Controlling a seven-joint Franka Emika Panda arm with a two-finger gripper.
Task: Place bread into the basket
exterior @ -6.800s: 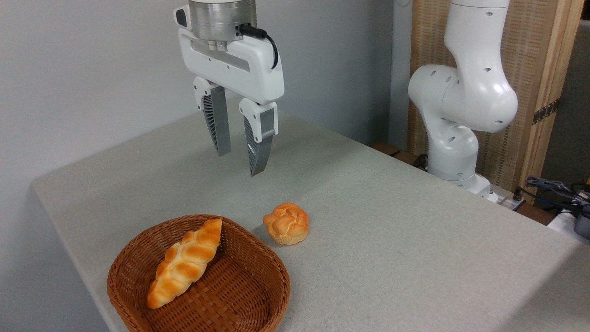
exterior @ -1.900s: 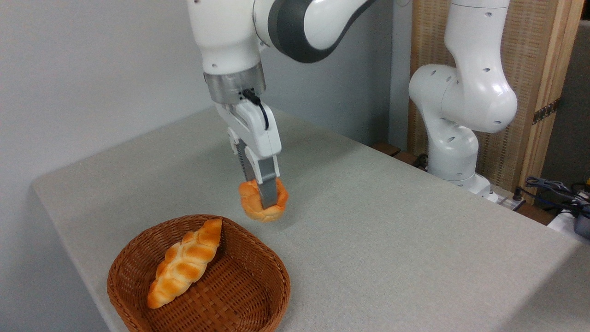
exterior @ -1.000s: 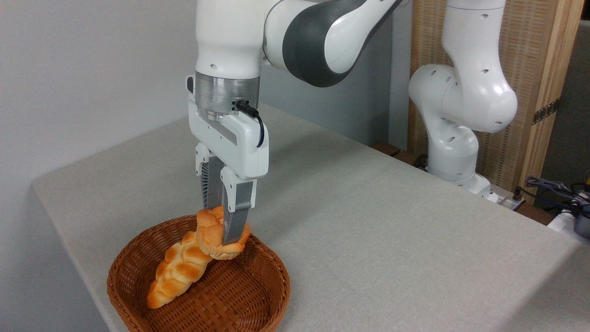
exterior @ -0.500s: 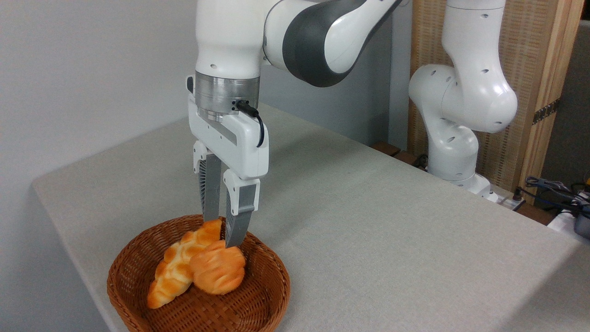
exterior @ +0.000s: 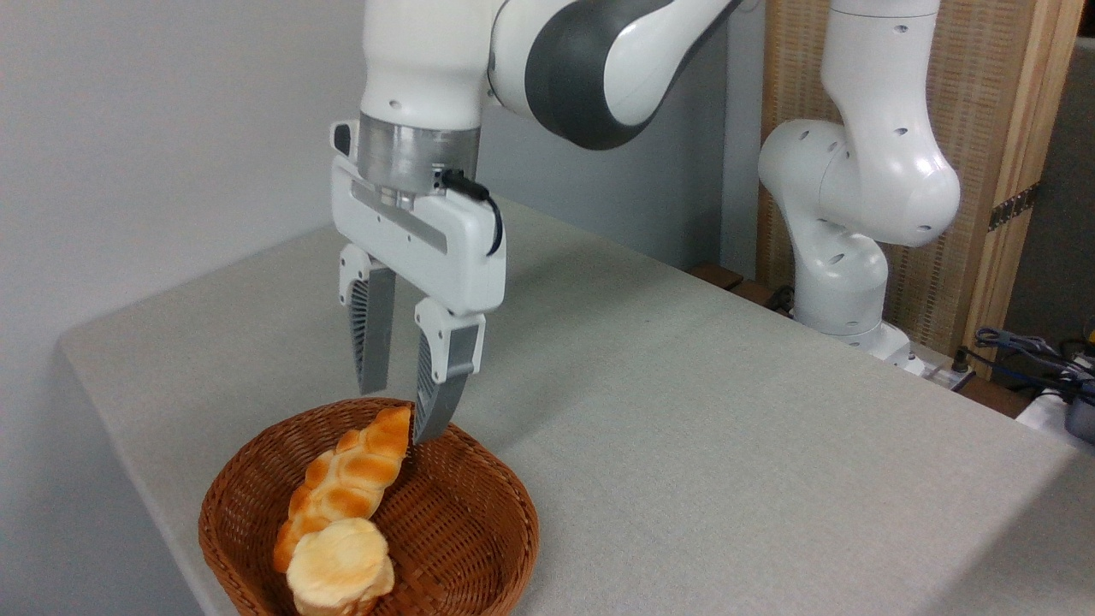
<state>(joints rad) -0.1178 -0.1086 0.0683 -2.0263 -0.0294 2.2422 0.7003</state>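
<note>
The bread [exterior: 340,565], a small round bun, lies in the brown wicker basket [exterior: 479,522] at its near left side, turned so its pale flat underside faces up. It rests against the lower end of a long braided loaf [exterior: 351,475] that also lies in the basket. My gripper [exterior: 396,415] hangs just above the basket's far rim, open, with nothing between its fingers, up and to the right of the bun.
The basket stands near the table's [exterior: 684,428] front left corner, close to both edges. The arm's white base [exterior: 843,257] stands at the table's far right. Cables and a wooden panel lie beyond the right edge.
The gripper opened and rose a little. The bun dropped into the basket and rolled toward the near left, ending with its pale underside up.
</note>
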